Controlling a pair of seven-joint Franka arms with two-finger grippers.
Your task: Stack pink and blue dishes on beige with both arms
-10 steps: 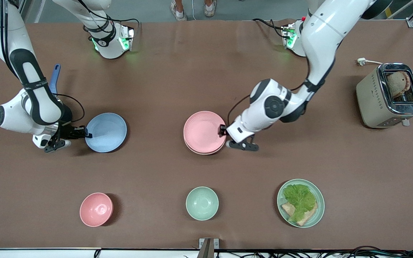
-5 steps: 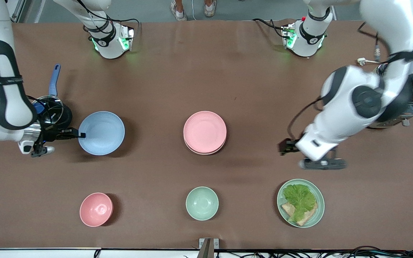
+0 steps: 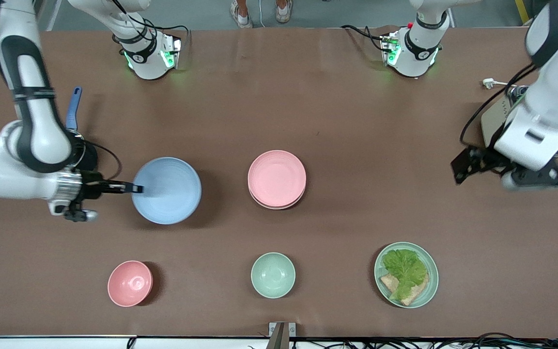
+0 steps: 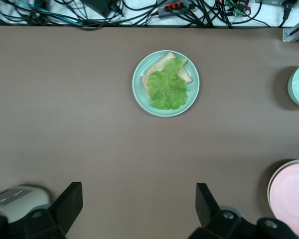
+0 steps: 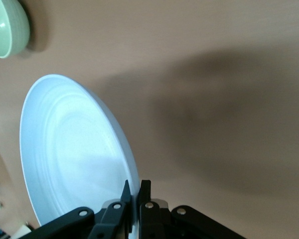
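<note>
At nine o'clock, right gripper (image 3: 131, 188) tilted downward, pinching pale blue round matte plate (image 3: 167, 190) aloft; left gripper (image 4: 139, 209) spread wide over table (image 3: 337, 121) at three o'clock.

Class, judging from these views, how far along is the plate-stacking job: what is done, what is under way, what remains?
Done: the pale pink matte plate sits on the cream-beige plate, whose rim peeks out beneath. Under way: the right gripper pinches the rim of the pale blue matte plate, lifted above its shadow. The left gripper, fingers open and empty, hangs by the toaster. Left: setting the blue plate on the pink one.
</note>
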